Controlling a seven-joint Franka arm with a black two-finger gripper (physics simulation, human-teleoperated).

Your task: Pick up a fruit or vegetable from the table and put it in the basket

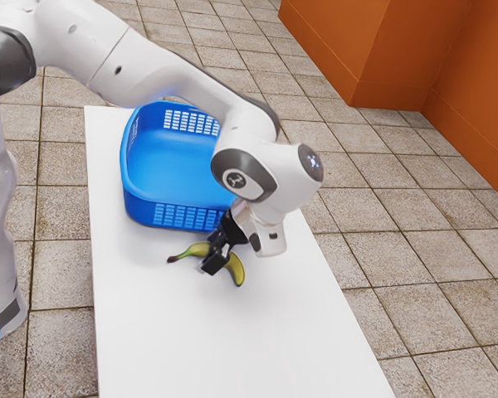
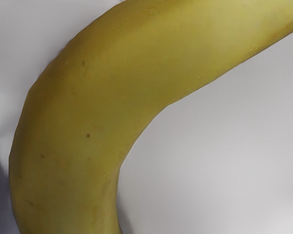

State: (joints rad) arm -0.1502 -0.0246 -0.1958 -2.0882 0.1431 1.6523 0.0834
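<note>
The claw (image 1: 211, 264) is down at the middle of the banana (image 1: 236, 269), its black parts hiding a stretch of the peel. Whether it is open or closed on the fruit, I cannot tell.

The banana is outside the basket (image 1: 176, 217) — near the wall that faces the lower edge of the exterior view. One end, thin and dark-tipped, points toward the exterior view's left; the other, thicker and yellow, curves down on the far side of the claw. It is low over the white desk (image 1: 191, 344), though I can't say for sure whether it rests there or is slightly raised.

In the wrist view the banana makes a broad bend, yellow with a greenish cast and a few small brown specks, against the pale desk.

The basket is blue and upright on the desk, with rows of slots in its walls. The arm (image 1: 162, 70) reaches in from the exterior view's upper left and passes above it, covering part of its rim. Beyond the desk are floor tiles (image 1: 407, 265) and an orange wall (image 1: 481, 99).
</note>
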